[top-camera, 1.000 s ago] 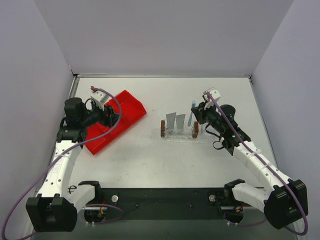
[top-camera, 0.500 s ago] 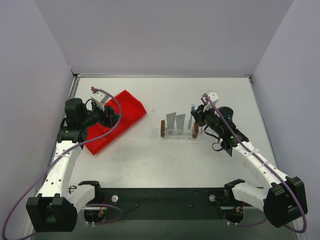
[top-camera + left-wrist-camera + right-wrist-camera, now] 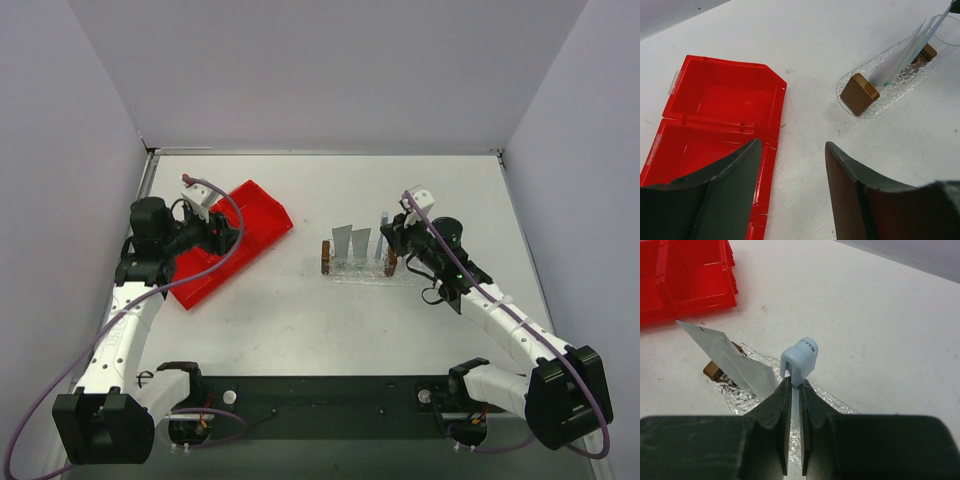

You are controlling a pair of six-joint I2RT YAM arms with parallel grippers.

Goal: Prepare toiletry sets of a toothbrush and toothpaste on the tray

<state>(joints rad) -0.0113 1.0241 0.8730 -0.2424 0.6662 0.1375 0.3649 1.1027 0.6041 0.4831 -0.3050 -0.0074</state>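
White, flat table top (image 3: 440, 180), walled on three sides by pale panels (image 3: 330, 70). Two things are carried directly on it: a red plastic compartmented bin (image 3: 262, 205), set askew at the left, and a clear, textured plastic tray (image 3: 360, 276) of rounded-rectangle form, right of centre. They are set well apart. A black base plate (image 3: 330, 395) is laid along the near edge.

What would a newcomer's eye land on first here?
The red bin at the left of the table stands out most, with the left hand open above it. Next is the right hand, shut on a pale blue toothbrush just below its capped head, at the right end of the clear tray mid-table. Two grey toothpaste tubes stand there in a small rack.
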